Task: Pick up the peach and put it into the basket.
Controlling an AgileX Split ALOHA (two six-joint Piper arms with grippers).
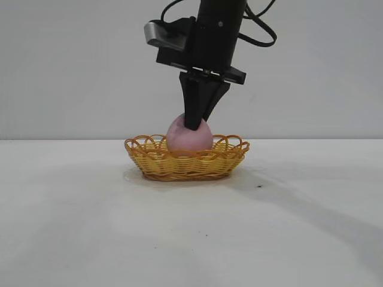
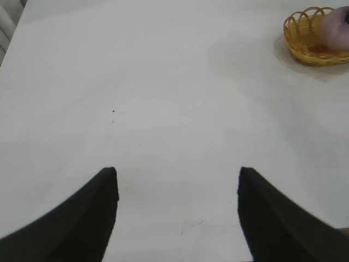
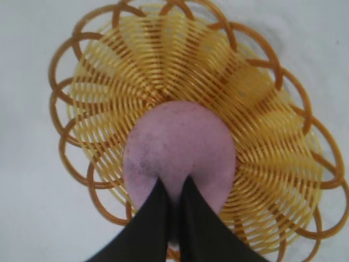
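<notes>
Exterior view: I see my right gripper pointing straight down over the basket, tips at the top of the peach. The peach sits inside the basket, its upper half showing above the looped rim, and the basket rests on the white table near the middle. In the right wrist view the two black fingers are nearly closed, almost side by side with only a thin slit between them, lying against the peach's near side; they pinch a fold of it between them, so they hold it. Peach is a bit off-centre in the basket there. My left gripper hangs wide open over bare table, holding nothing, well apart from the basket and peach.
</notes>
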